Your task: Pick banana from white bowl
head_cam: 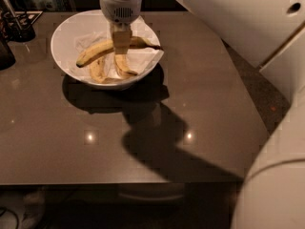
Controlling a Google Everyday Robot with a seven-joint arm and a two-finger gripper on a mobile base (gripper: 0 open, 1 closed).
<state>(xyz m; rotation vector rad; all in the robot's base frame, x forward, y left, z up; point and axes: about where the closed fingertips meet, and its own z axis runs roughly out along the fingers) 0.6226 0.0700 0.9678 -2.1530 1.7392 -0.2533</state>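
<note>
Claw point(121, 46) in white bowl point(59, 38) | hides middle of banana point(95, 53) | grip state: cannot tell

A yellow banana point(95, 53) lies in a white bowl point(60, 38) on a brown table point(214, 104). The white gripper point(121, 44) hangs over the bowl.

My gripper point(121, 44) hangs low over the white bowl point(61, 42), with the rim all around it. The surface point(200, 80) to the right is open. A dark holder point(18, 28) stands at the left.

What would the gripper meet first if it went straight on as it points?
The long banana: the gripper points down into the white bowl, over that banana's middle. It may already be touching; depth is unclear.
</note>
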